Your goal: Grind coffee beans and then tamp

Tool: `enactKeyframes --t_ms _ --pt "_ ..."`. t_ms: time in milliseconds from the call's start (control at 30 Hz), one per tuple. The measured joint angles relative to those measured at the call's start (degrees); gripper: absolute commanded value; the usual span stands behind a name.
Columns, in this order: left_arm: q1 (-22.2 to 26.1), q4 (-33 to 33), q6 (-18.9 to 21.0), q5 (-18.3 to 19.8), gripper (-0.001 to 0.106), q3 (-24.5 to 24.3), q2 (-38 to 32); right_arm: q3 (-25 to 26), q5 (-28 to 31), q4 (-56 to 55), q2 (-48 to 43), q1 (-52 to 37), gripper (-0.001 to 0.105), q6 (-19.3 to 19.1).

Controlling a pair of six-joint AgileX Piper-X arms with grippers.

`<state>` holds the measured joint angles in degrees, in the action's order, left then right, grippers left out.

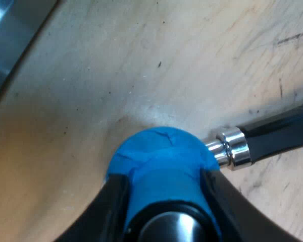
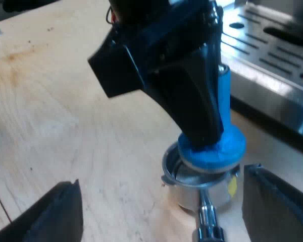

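Observation:
The blue tamper is clamped between the black fingers of my left gripper, which is shut on it. Its wide blue base sits on top of the metal holder's basket, which stands on the wooden table. The holder's dark handle with its shiny collar runs out from under the tamper. My right gripper hovers by the handle's neck, fingers spread wide on either side of it and touching nothing. The left gripper shows over the basket.
The espresso machine's steel drip tray lies close behind the holder, and its metal edge shows near the tamper. The wooden table top stretches away beside the basket.

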<state>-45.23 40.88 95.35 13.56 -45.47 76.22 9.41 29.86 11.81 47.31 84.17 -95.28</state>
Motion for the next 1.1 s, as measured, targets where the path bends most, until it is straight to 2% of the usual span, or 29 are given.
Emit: enactKeyframes --t_ms 100,300,500,600,833,1100 --pt "0.0 0.6 0.0 -0.3 0.0 0.0 -1.0 0.0 0.0 0.3 0.0 0.0 0.067 -0.2" --pt "0.0 1.6 0.0 -1.3 0.0 0.0 -7.6 0.0 0.0 1.1 0.0 0.0 0.067 -0.2" --pt "0.7 2.4 0.0 -2.7 0.0 0.0 -10.0 0.0 0.0 3.1 0.0 0.0 0.067 -0.7" --pt "2.8 3.3 0.0 -2.7 0.0 0.0 -9.9 0.0 0.0 4.2 0.0 0.0 0.067 -2.1" --pt "9.8 8.2 -0.2 -2.9 0.0 0.0 -9.9 0.0 0.0 4.6 0.0 0.0 0.067 -2.4" --pt "15.1 8.6 -0.2 -3.3 0.0 0.3 -9.9 0.0 0.0 4.9 0.0 0.0 0.067 -2.4"
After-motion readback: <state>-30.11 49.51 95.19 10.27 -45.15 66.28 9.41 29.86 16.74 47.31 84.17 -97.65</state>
